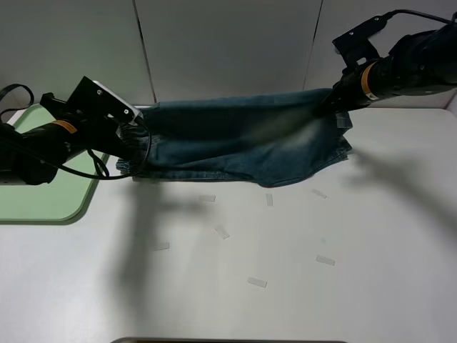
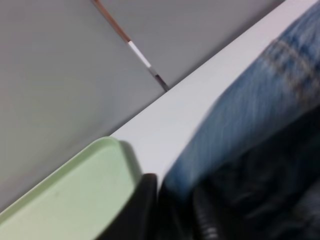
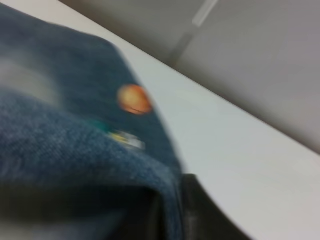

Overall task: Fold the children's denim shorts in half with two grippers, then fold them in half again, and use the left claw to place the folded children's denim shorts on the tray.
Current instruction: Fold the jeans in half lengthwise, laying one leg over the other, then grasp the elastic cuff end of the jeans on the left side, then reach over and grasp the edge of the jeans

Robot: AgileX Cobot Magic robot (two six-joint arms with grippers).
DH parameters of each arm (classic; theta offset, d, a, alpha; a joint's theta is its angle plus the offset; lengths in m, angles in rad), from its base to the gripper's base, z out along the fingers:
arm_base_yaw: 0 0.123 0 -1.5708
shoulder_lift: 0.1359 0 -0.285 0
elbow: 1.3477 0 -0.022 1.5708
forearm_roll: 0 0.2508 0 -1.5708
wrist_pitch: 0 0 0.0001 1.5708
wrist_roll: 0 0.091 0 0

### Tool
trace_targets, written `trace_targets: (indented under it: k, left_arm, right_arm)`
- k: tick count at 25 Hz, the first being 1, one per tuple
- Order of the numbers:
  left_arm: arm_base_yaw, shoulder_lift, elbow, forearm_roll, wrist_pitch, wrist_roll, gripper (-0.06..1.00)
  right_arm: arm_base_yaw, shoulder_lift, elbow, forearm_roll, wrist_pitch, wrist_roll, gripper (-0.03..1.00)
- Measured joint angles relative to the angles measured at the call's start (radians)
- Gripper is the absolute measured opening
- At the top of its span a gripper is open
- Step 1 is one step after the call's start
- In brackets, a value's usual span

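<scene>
From above, the denim shorts (image 1: 243,143) lie doubled at the far side of the table (image 1: 300,300), strung between my left gripper (image 1: 133,140) and right gripper (image 1: 333,104), beside the tray (image 1: 50,204). Left wrist view: blurred denim. Right wrist view: the same. Clamped or parted, I cannot tell. The first fold is probably ending; next I must regrip for the second.

The shorts (image 1: 235,143) span the rear; front tabletop (image 1: 371,236) open, seemingly only flat tape bits (image 1: 257,282).
</scene>
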Motion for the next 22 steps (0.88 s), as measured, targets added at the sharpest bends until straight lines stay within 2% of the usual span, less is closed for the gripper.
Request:
trace_targets:
  k: [3,4,6,9,12,15,18,22]
  left_arm:
    - [0.008,0.0,0.001,-0.021,-0.047,-0.021,0.71]
    - [0.008,0.0,0.001,-0.021,-0.075,-0.03,0.78]
    - [0.008,0.0,0.001,-0.021,-0.156,-0.038,0.84]
    - [0.008,-0.001,0.001,-0.021,-0.231,-0.041,0.87]
    - [0.008,-0.001,0.001,-0.022,-0.247,-0.041,0.87]
    - [0.008,-0.002,0.001,-0.022,-0.247,-0.056,0.87]
    - [0.008,-0.029,0.002,-0.03,-0.247,-0.119,0.88]
    - [0.008,-0.145,0.003,-0.062,-0.247,-0.264,0.88]
  right_arm:
    - [-0.01,0.0,-0.006,-0.036,0.037,0.001,0.4]
    - [-0.01,0.0,-0.013,-0.043,0.045,0.004,0.49]
    - [-0.01,0.001,-0.038,-0.05,0.082,0.017,0.58]
    - [-0.01,0.001,-0.084,-0.051,0.167,0.043,0.63]
    - [-0.012,0.0,-0.117,-0.047,0.244,0.05,0.64]
    - [-0.012,-0.012,-0.119,-0.045,0.276,0.053,0.64]
    - [-0.012,-0.039,-0.119,-0.045,0.289,0.053,0.64]
    - [-0.012,-0.103,-0.119,-0.037,0.289,0.053,0.64]
